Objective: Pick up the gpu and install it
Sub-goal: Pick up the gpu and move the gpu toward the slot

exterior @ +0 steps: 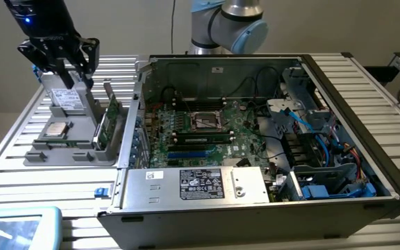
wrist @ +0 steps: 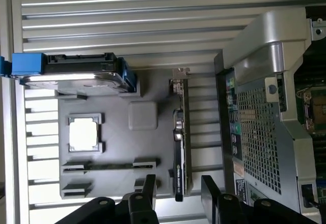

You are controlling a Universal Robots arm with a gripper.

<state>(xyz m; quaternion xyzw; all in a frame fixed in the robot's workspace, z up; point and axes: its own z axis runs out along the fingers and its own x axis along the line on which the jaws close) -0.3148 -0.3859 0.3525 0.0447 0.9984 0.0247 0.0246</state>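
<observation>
Claw [wrist: 179,179] fingers [wrist: 149,183] sit closest to the wrist lens: two black tips spread wide, nothing between the pads. Seen from the wrist, the gpu's [wrist: 181,132] end lines up with the gap, but no contact shows.

Landmark: grey tray [exterior: 68,151] on the slatted metal table [exterior: 19,172].

- gpu [exterior: 110,117]: in the tray, standing on its long edge in a slot along the tray side nearest the computer case [exterior: 366,156]. Green board face visible in the exterior view; silver bracket at the tray's far end. Not lifted, not installed.
- Claw [exterior: 78,78]: hangs above the tray's gpu side, in line with the gpu, jaws parted, holding nothing.
- Drive [exterior: 66,99]: silver box with white label, propped at the far end of the tray, on the side away from the gpu.
- Processor chip [exterior: 56,129]: small silver square, flat in a pocket of the tray, nearer than the drive.
- Computer case: just beside the tray on the gpu's side, side panel off, motherboard [exterior: 207,135] exposed.
</observation>
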